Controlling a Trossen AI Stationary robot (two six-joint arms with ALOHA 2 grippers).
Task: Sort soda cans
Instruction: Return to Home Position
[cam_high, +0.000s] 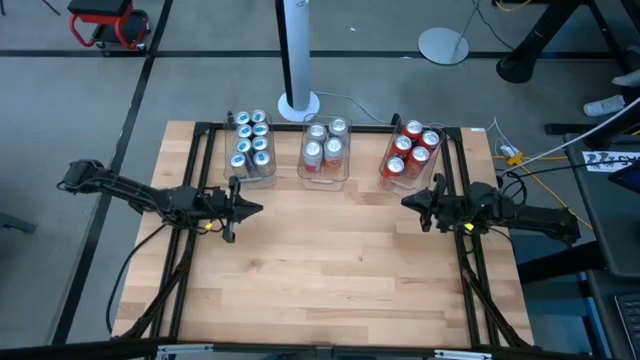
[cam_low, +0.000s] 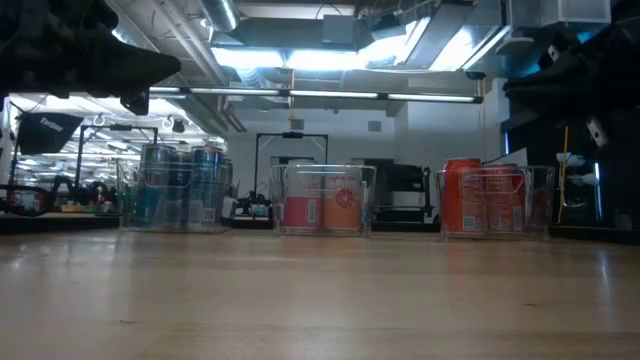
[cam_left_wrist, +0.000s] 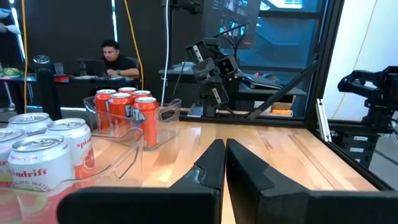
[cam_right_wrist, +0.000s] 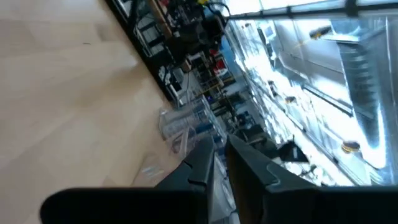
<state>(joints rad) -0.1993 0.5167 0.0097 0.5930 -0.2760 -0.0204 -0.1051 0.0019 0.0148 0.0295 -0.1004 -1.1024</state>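
Note:
Three clear tubs stand in a row along the table's far edge. The left tub holds teal-blue soda cans (cam_high: 251, 145), the middle tub silver-white cans (cam_high: 325, 150) and the right tub red cans (cam_high: 411, 152); all stand upright on their bases. My left gripper (cam_high: 255, 208) hovers level at the table's left, just nearer than the blue tub, shut on nothing (cam_left_wrist: 224, 163). My right gripper (cam_high: 405, 202) hovers level at the table's right, nearer than the red tub, fingers together and holding nothing (cam_right_wrist: 221, 157). The two point toward each other.
Bare wooden tabletop (cam_high: 330, 270) stretches between the arms and toward the near edge. Black frame rails (cam_high: 190, 270) run along both sides. A white pole's base (cam_high: 298, 104) stands behind the tubs. A person (cam_left_wrist: 115, 56) sits at a desk beyond the table.

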